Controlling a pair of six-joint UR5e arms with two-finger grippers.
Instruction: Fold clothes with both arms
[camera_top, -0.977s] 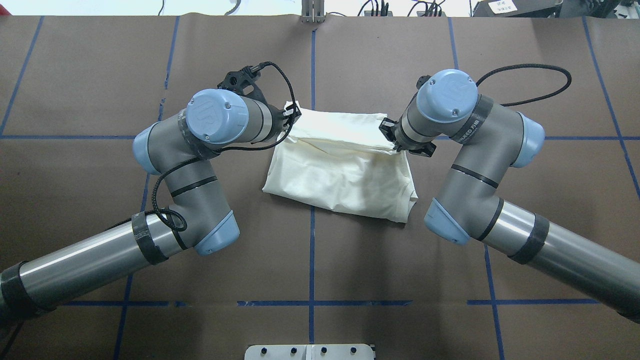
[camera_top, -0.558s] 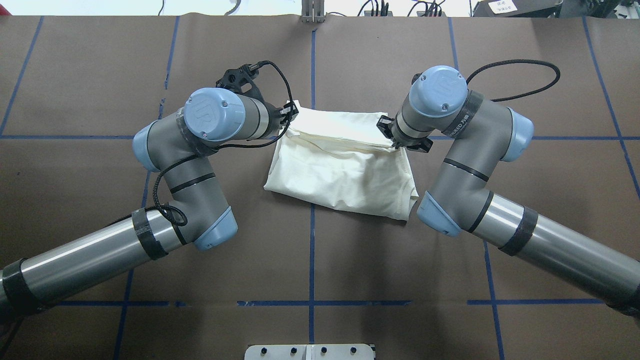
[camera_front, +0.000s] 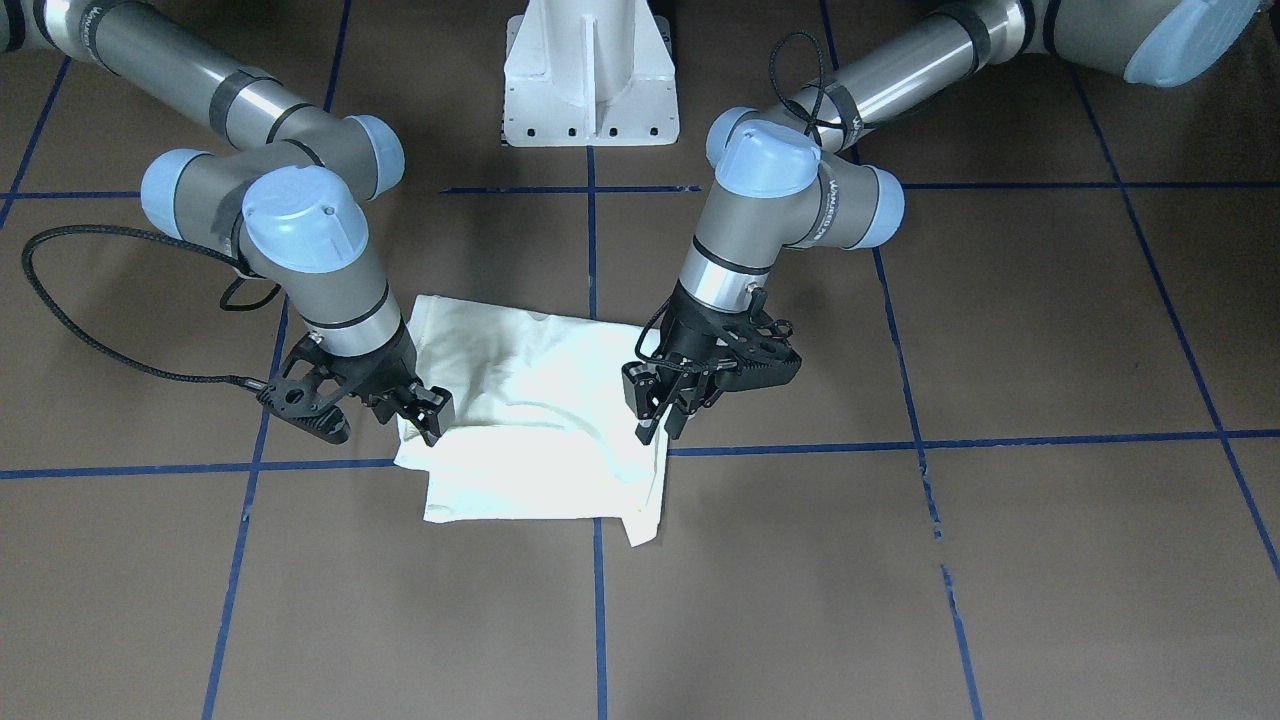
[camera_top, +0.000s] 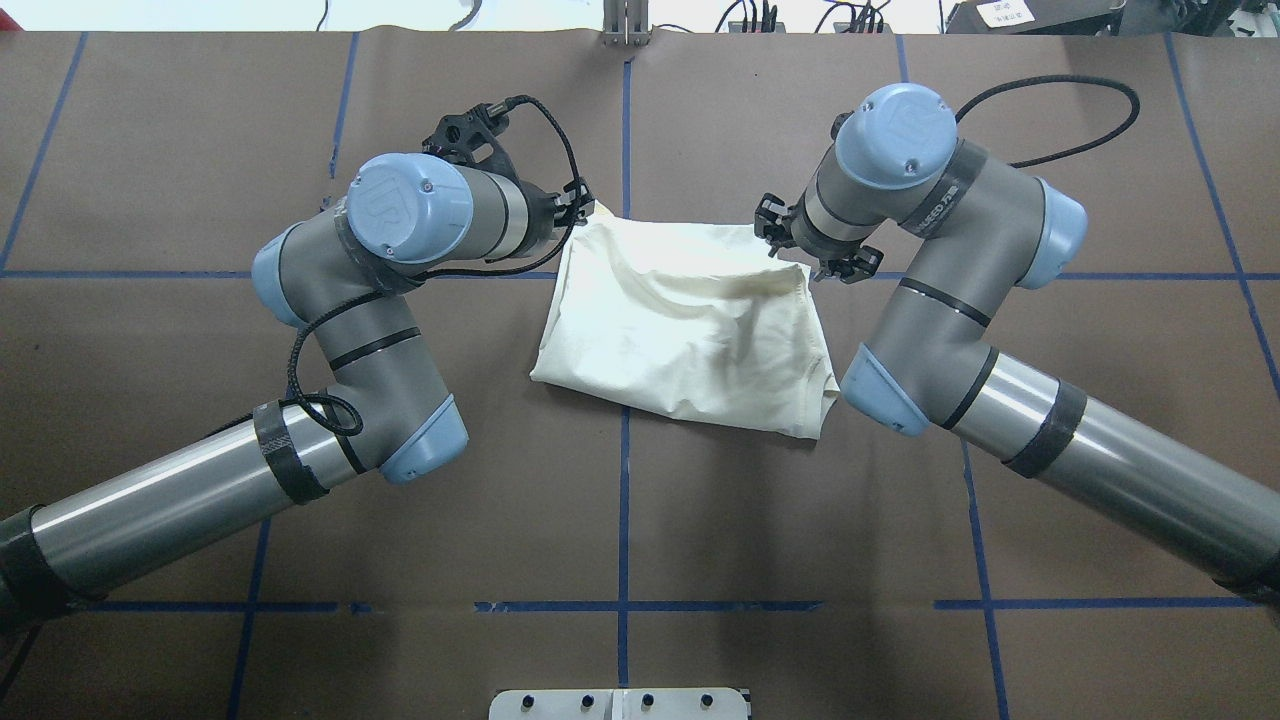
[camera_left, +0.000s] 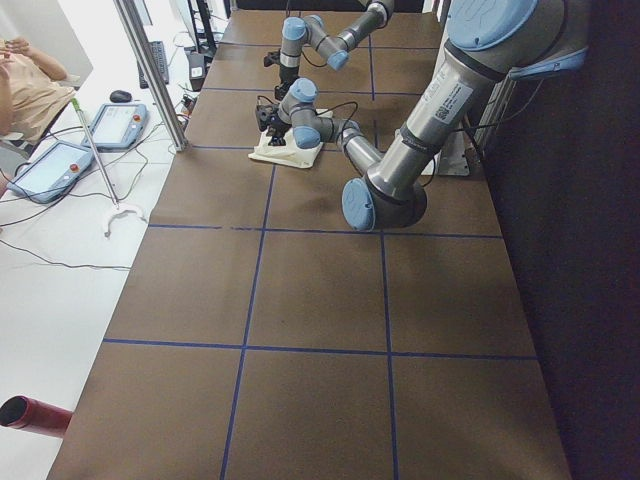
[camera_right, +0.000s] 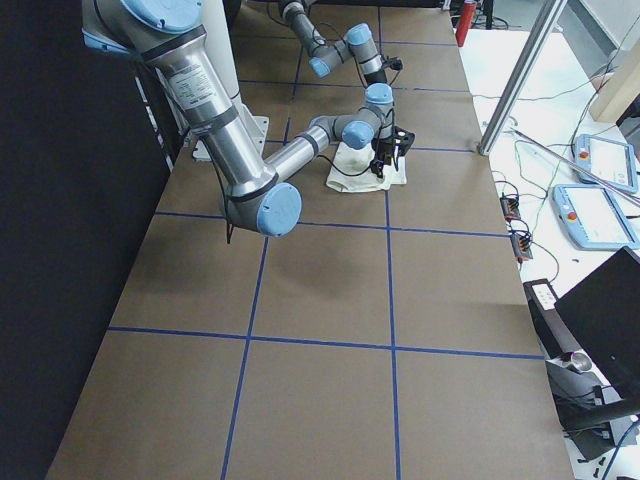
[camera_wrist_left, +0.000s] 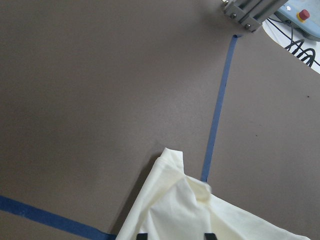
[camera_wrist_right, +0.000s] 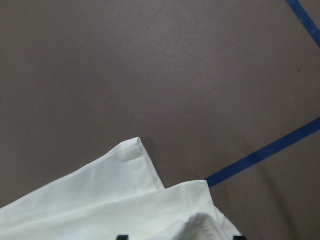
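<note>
one brown table (camera_top: 200, 150) spreads beneath everything. over it reach the left arm (camera_top: 390, 300) and right arm (camera_top: 930, 300). the cream t-shirt (camera_top: 690, 340), already folded to a rumpled rectangle, print hidden, lies between and just below the left gripper (camera_front: 658, 430) and right gripper (camera_front: 425, 420), both spread and empty. likely one more fold or smoothing remains.

Overhead and front views face each other above the T-shirt (camera_top: 690, 330); side views distant; wrist cameras close.
</note>
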